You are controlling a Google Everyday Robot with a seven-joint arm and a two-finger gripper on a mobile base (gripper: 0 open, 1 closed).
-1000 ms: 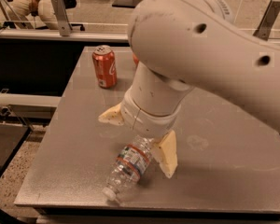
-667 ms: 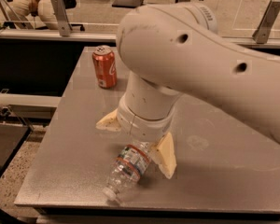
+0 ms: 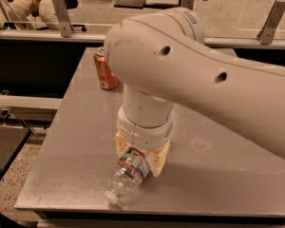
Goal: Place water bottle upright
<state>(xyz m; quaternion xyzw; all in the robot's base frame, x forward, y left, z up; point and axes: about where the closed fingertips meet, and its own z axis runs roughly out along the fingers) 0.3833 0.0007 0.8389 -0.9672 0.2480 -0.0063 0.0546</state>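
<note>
The water bottle (image 3: 129, 175) lies on its side near the front edge of the grey table (image 3: 218, 175). It is clear ribbed plastic with a red-edged label, and its white cap (image 3: 109, 198) points toward the front left. My gripper (image 3: 138, 156) hangs straight down from the big white arm (image 3: 180, 70), right over the bottle's base end. Its tan fingers (image 3: 160, 159) are closing in on both sides of the bottle. The bottle's base is hidden under the wrist.
An orange-red soda can (image 3: 106, 72) stands upright at the back left of the table, partly behind the arm. The table's front edge is just beyond the cap. A black bench (image 3: 19, 70) runs along the left.
The arm has lowered over the bottle. The fingers, spread wide before, have drawn in toward the bottle's sides. The bottle has not moved.
</note>
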